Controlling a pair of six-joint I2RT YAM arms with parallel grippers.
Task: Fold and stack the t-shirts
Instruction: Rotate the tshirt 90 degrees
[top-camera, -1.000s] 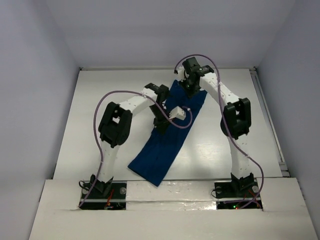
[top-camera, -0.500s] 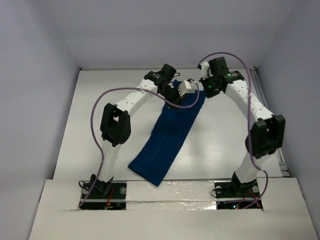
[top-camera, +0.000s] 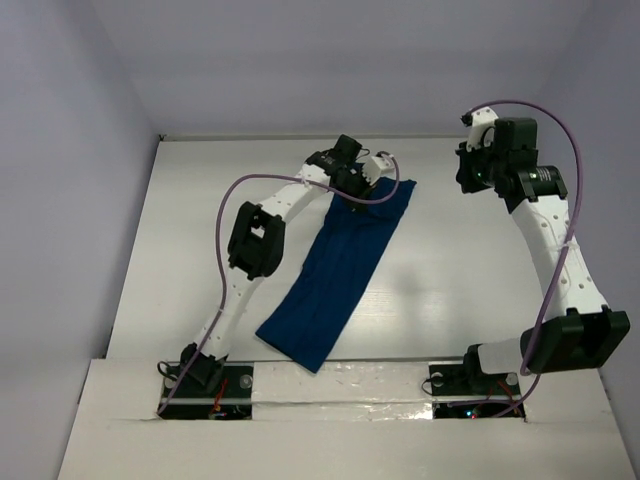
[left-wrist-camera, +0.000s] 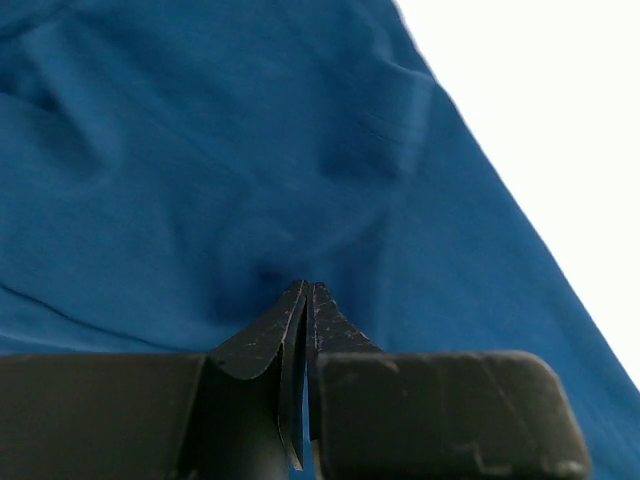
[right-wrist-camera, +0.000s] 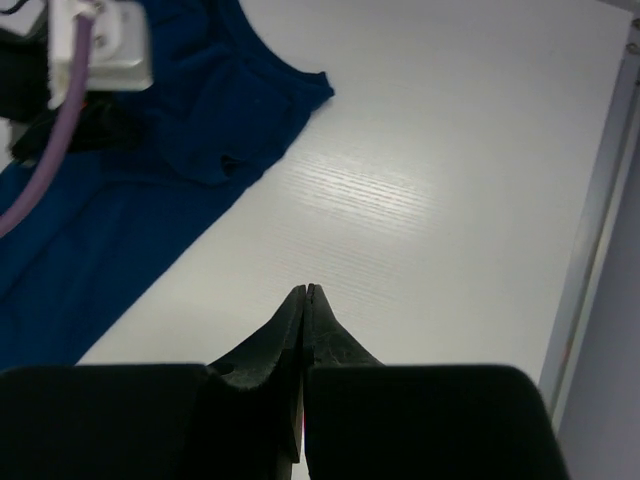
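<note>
The dark blue t-shirt (top-camera: 340, 270) lies as a long narrow strip slanting from the far middle of the table towards the near left. No print shows on it. My left gripper (top-camera: 352, 187) is at the strip's far end. In the left wrist view it (left-wrist-camera: 308, 287) is shut, tips down at slightly puckered cloth (left-wrist-camera: 200, 150), with nothing seen between them. My right gripper (top-camera: 470, 182) hangs over bare table to the right of the shirt. In the right wrist view it (right-wrist-camera: 307, 289) is shut and empty, with the shirt's far corner (right-wrist-camera: 290, 95) off to its left.
The white table (top-camera: 200, 250) is walled in by pale panels at the back and sides. A metal rail (top-camera: 535, 240) runs along its right edge, also seen in the right wrist view (right-wrist-camera: 600, 200). The left arm's purple cable (right-wrist-camera: 45, 160) loops over the shirt.
The right arm has swung away from the shirt's far end to the right, and its jaws have shut. The left gripper has moved up along the strip to its far end.
</note>
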